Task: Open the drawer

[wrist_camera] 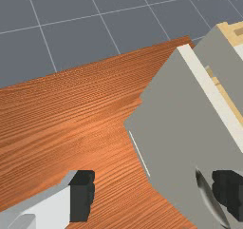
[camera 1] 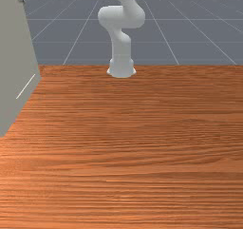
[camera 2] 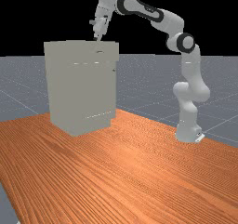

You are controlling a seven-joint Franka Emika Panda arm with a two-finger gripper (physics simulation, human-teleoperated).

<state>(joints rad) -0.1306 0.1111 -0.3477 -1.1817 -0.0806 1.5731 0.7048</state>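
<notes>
A: Drawer [wrist_camera: 173,121] pos.?

B: Far view, L of ctr, in the upper part of the cabinet [camera 2: 81,88], AFAICT. Pale wood showed behind the front's edge, so prob. ajar a bit.

A: Where to take hold?

B: Mid-handle [wrist_camera: 207,195], i.e. the slim curved bar on the drawer's face. One pad each side, then a straight pull away from the cabinet.

A: And the gripper [camera 2: 97,36]?

B: Upper L of the far view, by the cabinet's top. Spread wide, nothing pinched: one finger [wrist_camera: 82,195] stood well apart from the bar, the other finger [wrist_camera: 230,195] just beside it. Contact? Couldn't tell.

A: Handling, w/ your best guess?

B: Bar looked stiff & smooth, so poss. slippery; a grip near its tip might've slid off. Drawer looked rigid, prob. mod. heavy, but runners would've borne the wt. No lifting needed, and a skewed tug might've jammed it. Not esp. fragile, IMO.

A: Arm [camera 2: 191,69]?

B: R side of the far view, reaching over to upper L. Next move, I reckoned: line up w/ the bar, close, pull slow.
</notes>
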